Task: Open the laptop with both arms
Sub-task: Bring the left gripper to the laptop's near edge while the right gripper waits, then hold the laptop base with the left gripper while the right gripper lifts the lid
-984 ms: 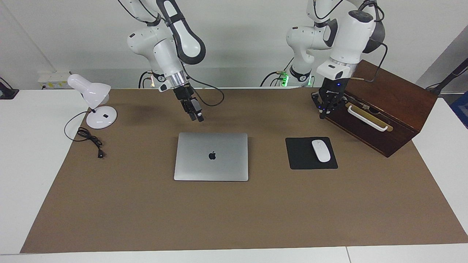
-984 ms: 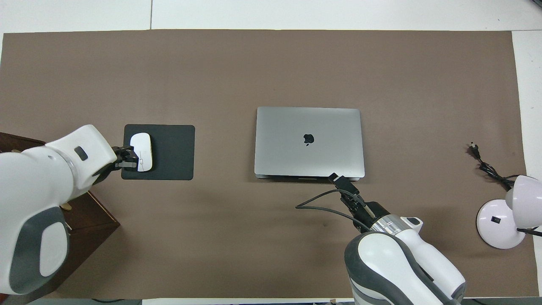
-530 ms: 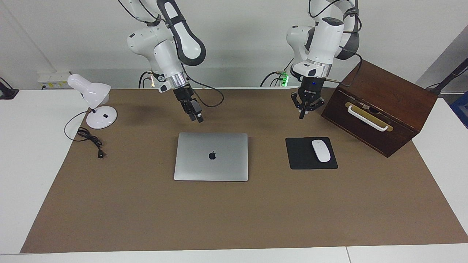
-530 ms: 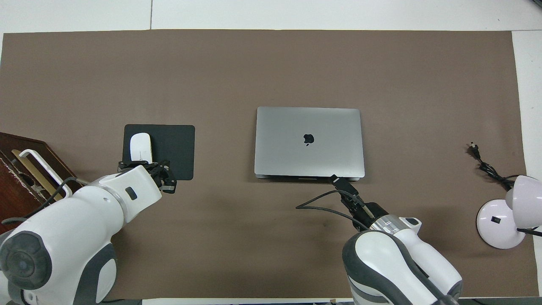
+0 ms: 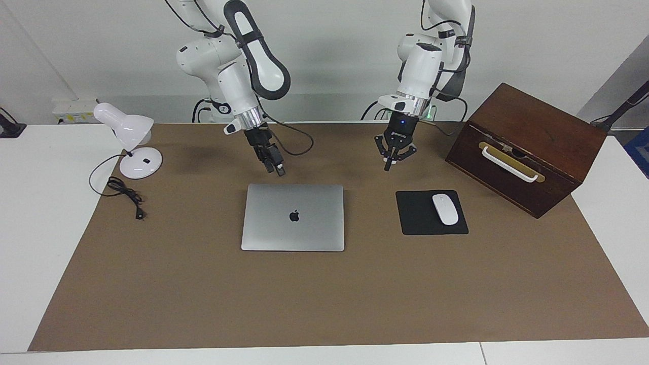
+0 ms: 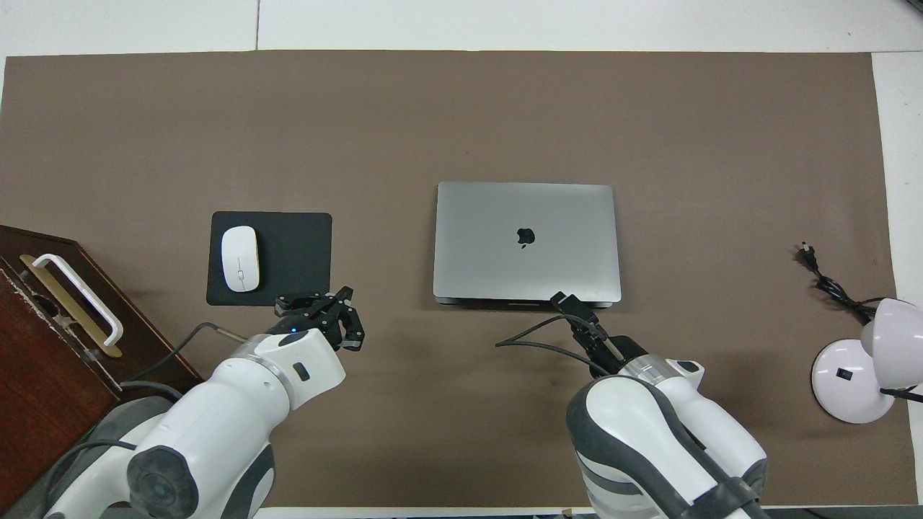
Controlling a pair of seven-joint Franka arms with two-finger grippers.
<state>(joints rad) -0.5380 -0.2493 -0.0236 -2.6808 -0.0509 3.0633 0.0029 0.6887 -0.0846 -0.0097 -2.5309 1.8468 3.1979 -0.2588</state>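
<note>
The laptop [image 5: 293,217] [image 6: 526,241] lies shut and flat in the middle of the brown mat, logo up. My right gripper [image 5: 278,170] [image 6: 567,302] hangs tilted just above the laptop's edge nearest the robots, toward the right arm's end of that edge. Its fingers are wide open, it holds nothing, and it is apart from the lid. My left gripper [image 5: 388,166] [image 6: 317,307] hangs over bare mat beside the mouse pad [image 5: 421,220], between pad and laptop. Its fingertips meet, its links splay out, and it is empty.
A white mouse [image 5: 445,209] lies on the black mouse pad. A dark wooden box [image 5: 527,147] with a white handle stands at the left arm's end. A white desk lamp [image 5: 129,139] and its loose cord [image 5: 124,195] sit at the right arm's end.
The left arm has swung away from the wooden box, across the mouse pad, toward the laptop. The right gripper has come down slightly at the laptop's edge. The laptop has not moved.
</note>
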